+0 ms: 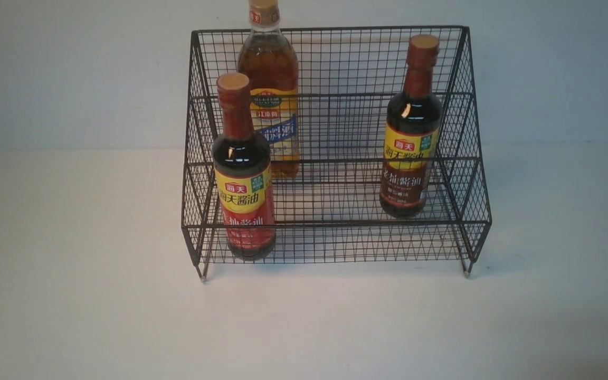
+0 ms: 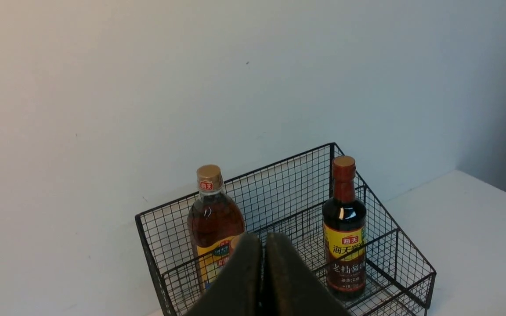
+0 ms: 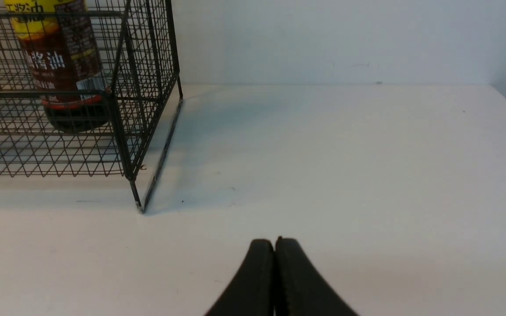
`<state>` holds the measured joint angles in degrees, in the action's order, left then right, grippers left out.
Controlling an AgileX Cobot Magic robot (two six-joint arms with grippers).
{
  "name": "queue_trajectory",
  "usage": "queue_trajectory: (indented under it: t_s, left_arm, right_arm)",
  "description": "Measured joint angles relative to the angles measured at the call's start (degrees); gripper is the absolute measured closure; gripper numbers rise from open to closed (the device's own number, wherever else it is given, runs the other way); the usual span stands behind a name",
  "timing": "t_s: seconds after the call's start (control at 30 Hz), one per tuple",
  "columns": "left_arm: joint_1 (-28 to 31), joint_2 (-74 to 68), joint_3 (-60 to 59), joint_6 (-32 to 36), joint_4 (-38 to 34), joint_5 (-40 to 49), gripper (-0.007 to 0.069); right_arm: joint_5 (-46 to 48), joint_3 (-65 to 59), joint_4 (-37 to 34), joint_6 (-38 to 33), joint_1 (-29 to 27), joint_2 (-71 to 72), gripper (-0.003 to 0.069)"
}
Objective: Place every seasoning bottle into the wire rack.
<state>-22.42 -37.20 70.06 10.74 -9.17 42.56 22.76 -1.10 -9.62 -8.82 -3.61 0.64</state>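
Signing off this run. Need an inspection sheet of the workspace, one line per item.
Surface: white table, bare around the rack.
Job's things: wire rack upright on its feet; amber bottle upright at rear left; red-band bottle front left; brown-band bottle right side, all inside.
Clutter: nothing seen.
Grippers: left gripper shut, empty, raised in front of the rack; right gripper shut, empty, over the table.
Cables: nothing seen.
Surroundings: plain wall.
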Motion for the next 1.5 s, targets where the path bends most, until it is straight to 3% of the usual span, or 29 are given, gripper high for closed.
queue_trajectory:
  t_s: [0.57, 0.77, 0.97, 1.07, 1.23, 1.5]
  left_arm:
    - [1.0, 3.6, -3.0, 0.4, 3.5, 2.2, 0.0629]
    - [8.1, 13.3, -18.3, 0.4, 3.6, -2.2, 0.0629]
    - [19.8, 31.0, -48.0, 0.3, 3.7, -14.0, 0.0629]
    - [22.0, 36.9, -59.2, 0.2, 3.2, -15.9, 0.0629]
    - [22.1, 37.8, -70.5, -0.6, 3.2, -16.1, 0.0629]
    - [16.9, 37.8, -71.3, -2.0, 3.3, -19.2, 0.0629]
  right_arm:
    - [0.0, 0.0, 0.0, 0.0, 0.0, 0.0, 0.0673]
    - [0.0, 0.0, 0.0, 0.0, 0.0, 0.0, 0.0673]
    - [0.0, 0.0, 0.0, 0.0, 0.0, 0.0, 0.0673]
    - [0.0, 0.0, 0.0, 0.0, 0.0, 0.0, 0.0673]
    - [0.1, 0.0, -0.1, 0.0, 0.0, 0.0, 0.0673]
    - [0.1, 0.0, -0.2, 0.0, 0.0, 0.0, 0.0673]
